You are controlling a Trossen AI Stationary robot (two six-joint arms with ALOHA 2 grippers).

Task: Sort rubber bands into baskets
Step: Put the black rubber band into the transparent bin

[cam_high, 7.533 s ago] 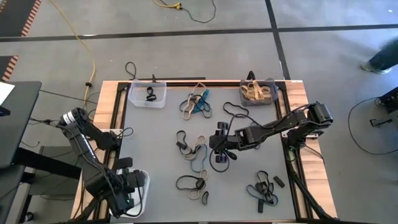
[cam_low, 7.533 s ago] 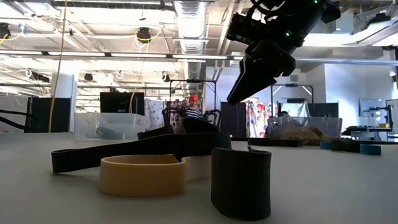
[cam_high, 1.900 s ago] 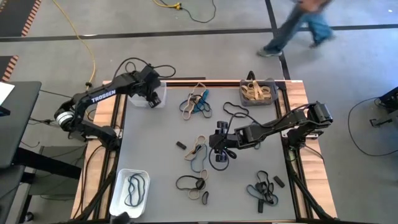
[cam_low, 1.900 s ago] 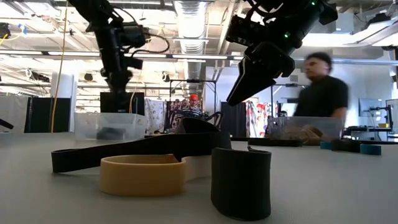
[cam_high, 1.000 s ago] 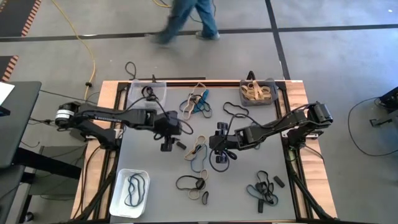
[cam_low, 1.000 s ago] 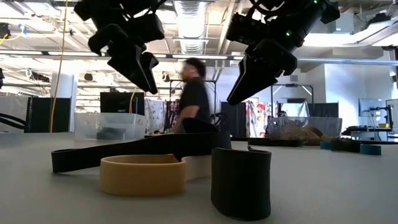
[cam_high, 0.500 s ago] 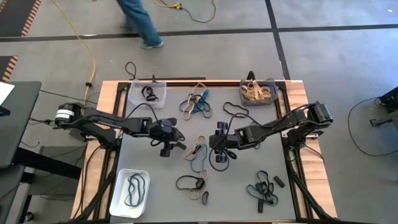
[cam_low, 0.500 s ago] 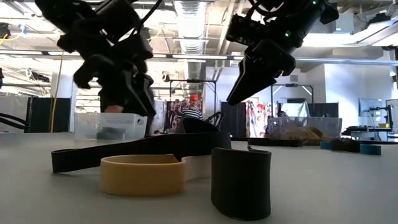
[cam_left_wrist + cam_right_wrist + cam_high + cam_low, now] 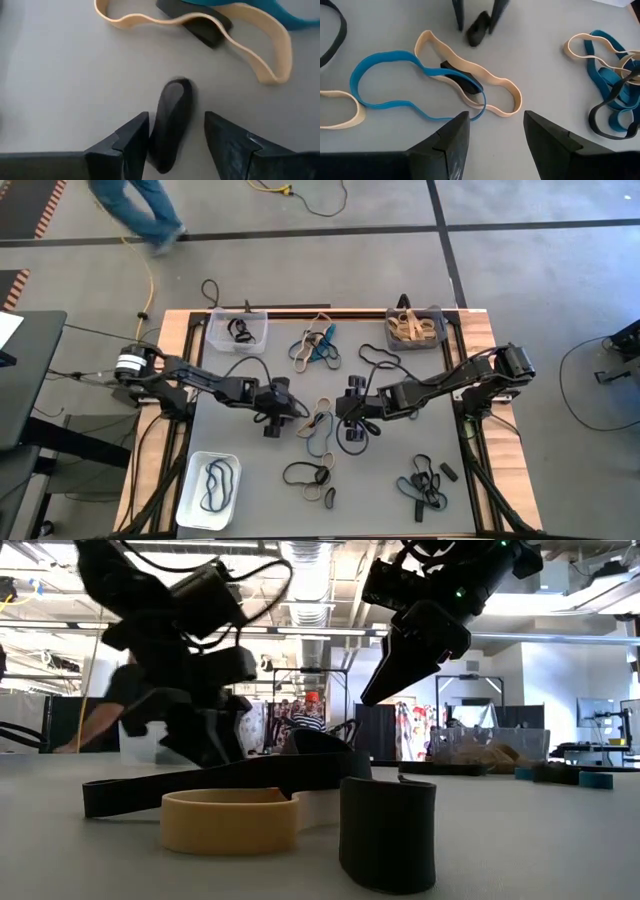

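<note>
L gripper [image 9: 283, 416] low at table centre, fingers spread either side of a small black band [image 9: 171, 121].

I saw tan band [image 9: 200, 35] and teal band [image 9: 395, 85] w/ another black piece lying just beyond it. R gripper [image 9: 352, 420] hovered close by over that cluster, fingers apart, nothing held. Clear basket [image 9: 238, 330], grey basket [image 9: 415, 327] at far edge; white basket [image 9: 207, 485] near corner. Person's legs [image 9: 140, 205] passed behind table.

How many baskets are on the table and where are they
3. A clear basket at the far left, a dark grey basket at the far right, and a white basket at the near left corner.
</note>
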